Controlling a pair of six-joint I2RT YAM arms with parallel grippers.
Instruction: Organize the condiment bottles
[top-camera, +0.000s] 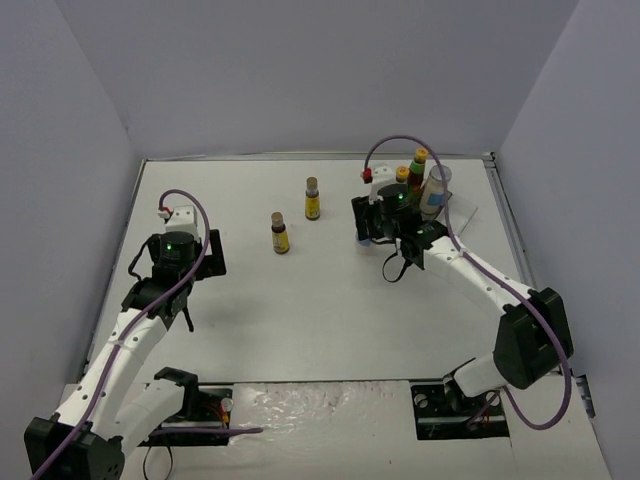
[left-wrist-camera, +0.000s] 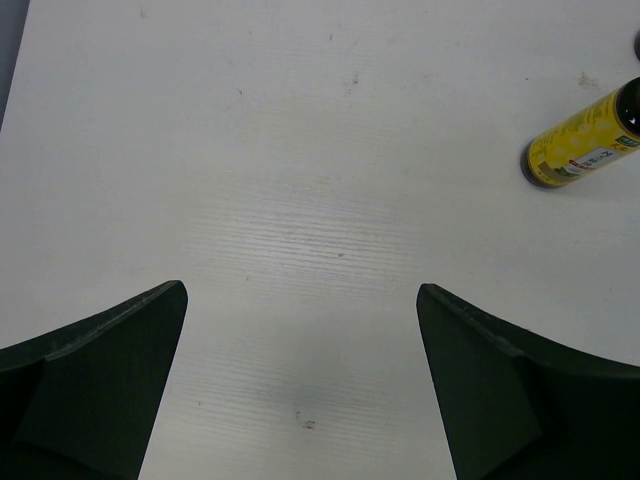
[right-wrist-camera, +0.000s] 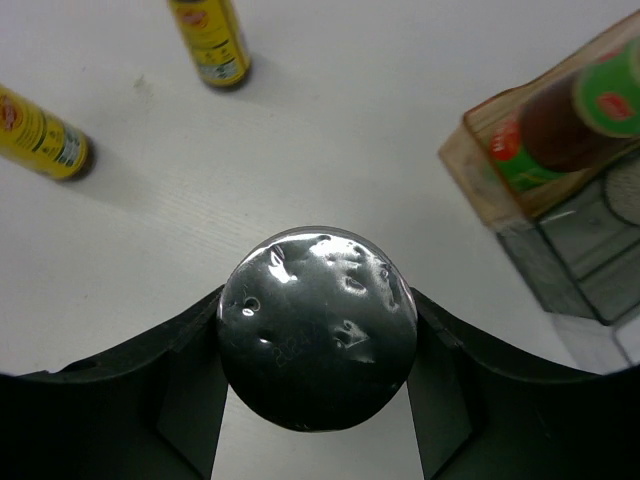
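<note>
My right gripper (right-wrist-camera: 316, 335) is shut on a white jar, gripping its silver lid (right-wrist-camera: 318, 300) just left of the tray; in the top view the gripper (top-camera: 371, 230) hides the jar. Two slim brown yellow-labelled bottles (top-camera: 280, 233) (top-camera: 313, 199) stand mid-table and also show in the right wrist view (right-wrist-camera: 212, 40) (right-wrist-camera: 40, 132). Two dark red bottles (top-camera: 418, 165) (top-camera: 402, 176) and another white jar (top-camera: 436, 190) stand in the tray. My left gripper (left-wrist-camera: 300, 330) is open and empty above bare table at the left (top-camera: 195, 262). One yellow-labelled bottle (left-wrist-camera: 585, 150) lies to its upper right.
The clear plastic tray (right-wrist-camera: 575, 255) with an orange-tinted compartment (right-wrist-camera: 470, 160) sits at the back right (top-camera: 452, 214), close to the right wall. Grey walls enclose the white table (top-camera: 320, 300) on three sides.
</note>
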